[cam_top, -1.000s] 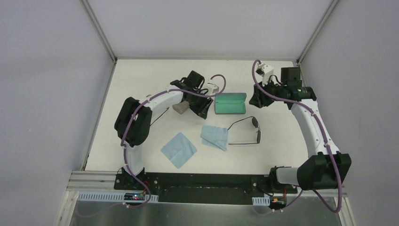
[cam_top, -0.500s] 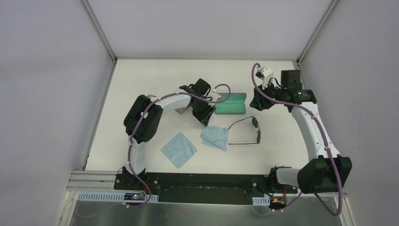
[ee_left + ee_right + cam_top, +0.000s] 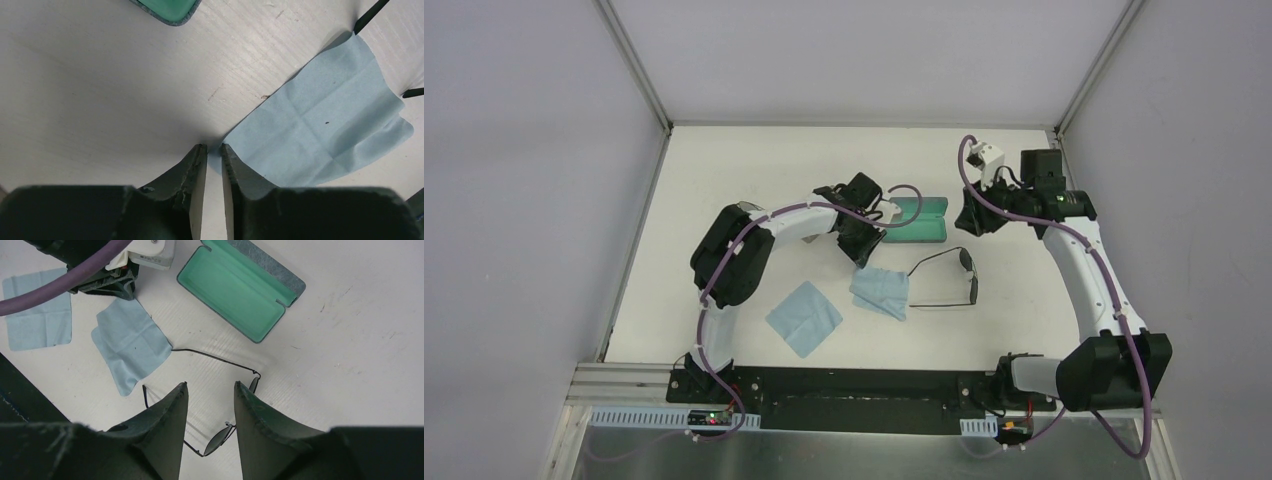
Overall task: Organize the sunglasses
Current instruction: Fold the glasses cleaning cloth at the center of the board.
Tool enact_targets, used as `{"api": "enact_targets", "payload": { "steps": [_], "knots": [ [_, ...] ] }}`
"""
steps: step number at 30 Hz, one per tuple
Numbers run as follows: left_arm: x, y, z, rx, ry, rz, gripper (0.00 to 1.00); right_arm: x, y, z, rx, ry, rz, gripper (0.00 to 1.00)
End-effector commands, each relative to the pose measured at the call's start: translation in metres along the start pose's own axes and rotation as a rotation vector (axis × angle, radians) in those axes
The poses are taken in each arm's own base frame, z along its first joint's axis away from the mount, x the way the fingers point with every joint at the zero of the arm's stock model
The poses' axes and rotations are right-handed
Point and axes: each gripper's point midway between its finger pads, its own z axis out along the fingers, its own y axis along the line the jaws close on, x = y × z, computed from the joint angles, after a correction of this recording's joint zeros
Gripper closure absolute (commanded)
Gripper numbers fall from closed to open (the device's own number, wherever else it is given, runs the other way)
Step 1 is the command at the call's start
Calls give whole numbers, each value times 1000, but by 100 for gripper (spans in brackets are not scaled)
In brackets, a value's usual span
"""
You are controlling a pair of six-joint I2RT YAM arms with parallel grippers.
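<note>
Lying unfolded right of the counter's [image 3: 724,200] middle: sunglasses [image 3: 972,290], lens bar running near-to-far, temples reaching toward the left edge. Hovering just beyond, toward the far edge: right pincer [image 3: 210,385], half-parted, empty. Left pincer [image 3: 213,146]: nearly closed at a cloth's [image 3: 320,115] corner, no grip yet.

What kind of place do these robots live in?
Probably a lab test booth: plain walls box in a table, and the left arm and right arm are bolted to its edge.
</note>
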Motion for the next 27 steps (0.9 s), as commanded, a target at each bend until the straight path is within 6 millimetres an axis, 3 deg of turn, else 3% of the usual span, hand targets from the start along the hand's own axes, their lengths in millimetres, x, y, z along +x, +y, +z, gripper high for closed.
{"api": "enact_targets", "payload": {
  "steps": [1, 5, 13, 21, 27],
  "knots": [
    [15, 11, 4, -66, 43, 21, 85, -7, 2, -9, 18, -36, -41, 58],
    [9, 15, 0, -90, 26, 31, 100, -7, 4, -8, 6, -43, -49, 58],
    [3, 19, -19, -129, -10, 28, 100, -8, 18, 10, -55, -11, -108, 58],
    [10, 32, -31, -171, -23, -13, 100, -10, 32, 50, -133, 43, -100, 59],
    [-9, 40, -34, -203, -70, -14, 100, 3, 48, 85, -199, 121, -61, 60]
  ]
}}
